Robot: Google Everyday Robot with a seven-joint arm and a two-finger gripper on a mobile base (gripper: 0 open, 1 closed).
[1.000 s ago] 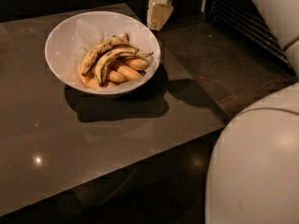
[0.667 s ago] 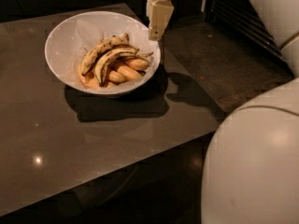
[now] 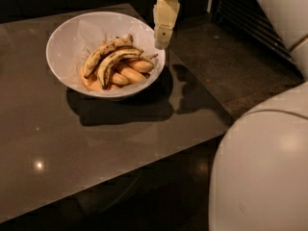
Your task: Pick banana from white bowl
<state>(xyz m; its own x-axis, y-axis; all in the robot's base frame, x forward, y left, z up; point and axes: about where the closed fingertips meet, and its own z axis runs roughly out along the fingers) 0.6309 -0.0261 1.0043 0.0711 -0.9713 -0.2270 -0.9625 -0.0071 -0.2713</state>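
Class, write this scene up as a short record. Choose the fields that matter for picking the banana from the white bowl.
surface: dark glossy table
container: white bowl, upright on the table
target: banana, speckled, lying on top of the pile
beside it: second banana
beneath: orange-yellow pieces
gripper: gripper hangs over the bowl's right rim as seen in the view, apart from the banana
task state: banana not yet picked

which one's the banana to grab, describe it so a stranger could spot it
On the dark table sits a wide white bowl, with the gripper above its right rim. On top of the pile inside lies the banana: long, slender, curved, with dark brown streaks, beside a similar second one, unlike the shorter, smooth orange-yellow pieces underneath.
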